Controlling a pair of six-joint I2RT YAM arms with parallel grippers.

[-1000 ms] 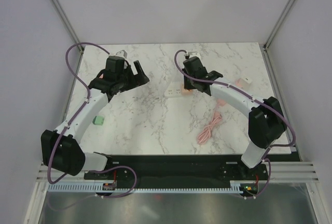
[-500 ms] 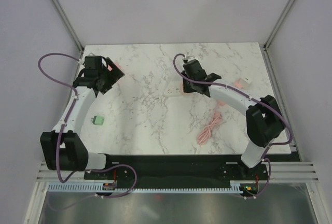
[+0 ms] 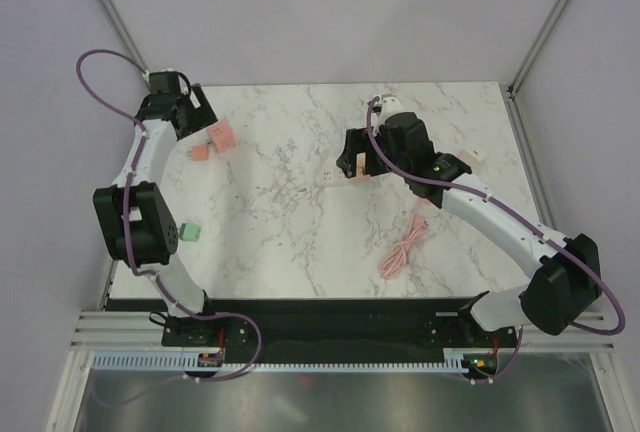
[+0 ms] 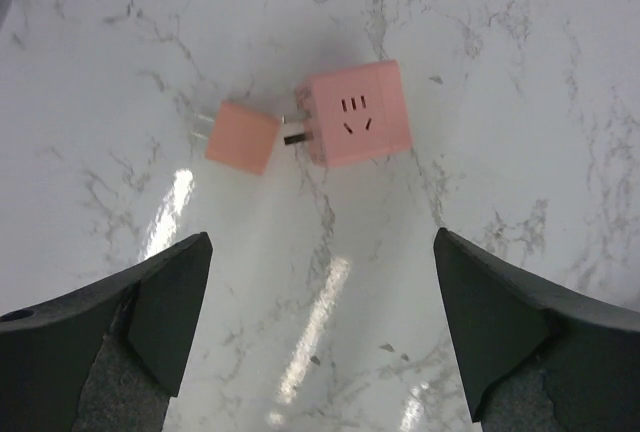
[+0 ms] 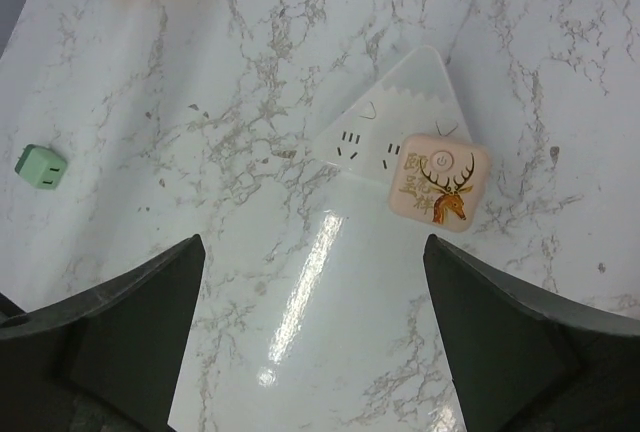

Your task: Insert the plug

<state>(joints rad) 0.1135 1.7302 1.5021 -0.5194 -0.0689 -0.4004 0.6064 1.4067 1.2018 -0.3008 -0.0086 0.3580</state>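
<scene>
Plug seated on power strip
We see right gripper and left gripper both open, empty

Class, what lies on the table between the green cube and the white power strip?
Nothing: only bare marble table separates the green cube from the white power strip, shown in the right wrist view.

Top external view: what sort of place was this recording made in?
Probably a lab robot test cell, not a home: plain white walls framed by aluminium posts, a marble-pattern tabletop, and a left arm and right arm bolted to a rail at its near edge.
</scene>
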